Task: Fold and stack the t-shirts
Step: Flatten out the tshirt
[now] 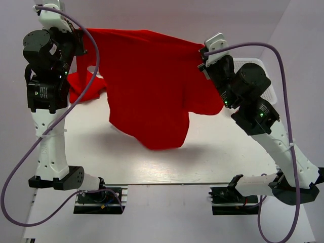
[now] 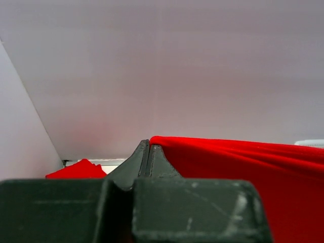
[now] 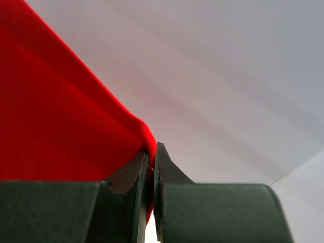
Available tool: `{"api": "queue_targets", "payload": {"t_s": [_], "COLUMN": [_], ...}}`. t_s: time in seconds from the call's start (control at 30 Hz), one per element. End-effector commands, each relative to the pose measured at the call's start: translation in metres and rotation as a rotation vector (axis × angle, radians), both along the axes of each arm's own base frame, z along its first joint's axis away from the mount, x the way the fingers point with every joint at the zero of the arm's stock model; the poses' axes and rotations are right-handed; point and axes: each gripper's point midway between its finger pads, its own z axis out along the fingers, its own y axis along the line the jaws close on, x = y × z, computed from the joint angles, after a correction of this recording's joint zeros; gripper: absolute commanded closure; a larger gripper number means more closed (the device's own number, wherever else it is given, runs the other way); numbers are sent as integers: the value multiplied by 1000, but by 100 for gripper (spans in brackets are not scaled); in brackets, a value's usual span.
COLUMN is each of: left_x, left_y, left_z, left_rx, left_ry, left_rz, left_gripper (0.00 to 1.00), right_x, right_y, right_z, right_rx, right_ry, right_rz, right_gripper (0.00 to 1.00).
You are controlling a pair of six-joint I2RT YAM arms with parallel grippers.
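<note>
A bright red t-shirt hangs spread in the air between my two grippers, its lower edge drooping toward the white table. My left gripper is shut on its upper left corner. In the left wrist view the fingertips of that gripper are pressed together, and the cloth runs off to the right. My right gripper is shut on the upper right corner. The right wrist view shows red fabric pinched in the right gripper. A second red t-shirt lies crumpled on the table at back left, partly behind the hanging one; it shows as a red heap in the left wrist view.
A white mesh basket stands at the back right, partly behind the right arm. White walls close in the back and both sides. Purple cables loop around both arms.
</note>
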Motion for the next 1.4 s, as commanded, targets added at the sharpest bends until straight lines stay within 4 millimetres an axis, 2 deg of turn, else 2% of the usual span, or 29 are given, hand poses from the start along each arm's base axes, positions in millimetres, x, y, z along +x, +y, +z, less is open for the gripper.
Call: {"api": "queue_targets", "payload": {"t_s": [0.0, 0.07, 0.13, 0.2, 0.3, 0.33, 0.37, 0.4, 0.43, 0.5, 0.53, 0.67, 0.7, 0.77, 0.8, 0.87, 0.9, 0.93, 1.0, 1.03, 1.07, 1.1, 1.13, 1.17, 1.2, 1.23, 1.27, 1.33, 1.37], "left_x": [-9, 2, 3, 5, 1, -3, -8, -8, -23, -38, -45, -62, -57, -44, -34, 13, 29, 47, 94, 104, 116, 134, 143, 152, 161, 177, 181, 190, 192], "left_y": [62, 62, 58, 56, 57, 57, 57, 57, 55, 54, 54, 51, 51, 54, 53, 36, 27, 10, -12, -35, -43, -70, -79, -91, -101, -116, -137, -166, -201], "left_z": [17, 9, 10, 12, 24, 30, 36, 36, 47, 62, 68, 79, 77, 71, 68, 44, 35, 22, -25, -34, -47, -72, -87, -100, -114, -145, -159, -191, -221], "left_rx": [10, 15, 19, 28, 32, 29, 27, 27, 25, 19, 16, 26, 27, 15, 2, -13, -16, -13, -16, -6, -2, -6, -20, -20, -21, -25, -24, 14, 34], "left_ry": [-52, -29, -30, -44, -74, -89, -101, -101, -132, -185, -207, -232, -223, -203, -192, -124, -102, -68, 38, 41, 63, 103, 127, 148, 171, 224, 247, 285, 325], "left_rz": [305, 305, 282, 273, 276, 276, 276, 276, 260, 249, 249, 231, 231, 247, 244, 159, 114, 24, -89, -189, -227, -354, -405, -440, -464, -511, -555, -618, -689], "left_gripper": [100, 100, 100, 100, 100, 100, 100, 100, 100, 100, 100, 100, 100, 100, 100, 100, 100, 100, 100, 100, 100, 100, 100, 100, 100, 100, 100, 100, 100], "right_x": [-17, -17, -19, -24, -29, -30, -38, -40, -49, -60, -77, -93, -108, -120, -127, -139, -144, -152, -145, -141, -146, -143, -136, -135, -140, -138, -137, -142, -142], "right_y": [-62, -59, -48, -43, -53, -54, -60, -58, -62, -43, -35, -1, 19, 38, 60, 72, 85, 82, 94, 92, 86, 80, 76, 73, 62, 58, 54, 44, 41], "right_z": [29, 18, 7, 12, 31, 32, 48, 47, 59, 52, 53, 26, 12, -5, -29, -44, -71, -74, -128, -157, -162, -184, -213, -225, -224, -267, -280, -326, -333], "right_rx": [82, 54, 33, 51, 93, 102, 135, 155, 201, 159, 136, 181, 142, 171, 145, 196, 172, 202, 206, 208, 221, 233, 234, 247, 298, 278, 307, 324, 334], "right_ry": [-33, -9, 22, 6, -23, -14, -32, -10, -18, 5, -15, 127, 178, 275, 338, 404, 475, 492, 611, 658, 656, 695, 742, 765, 767, 836, 873, 971, 990], "right_rz": [-165, -149, -91, -49, -63, -63, -50, -28, 0, 128, 233, 426, 563, 666, 772, 853, 906, 920, 898, 850, 846, 794, 726, 699, 683, 622, 582, 512, 486], "right_gripper": [100, 100, 100, 100, 100, 100, 100, 100, 100, 100, 100, 100, 100, 100, 100, 100, 100, 100, 100, 100, 100, 100, 100, 100, 100, 100, 100, 100, 100]}}
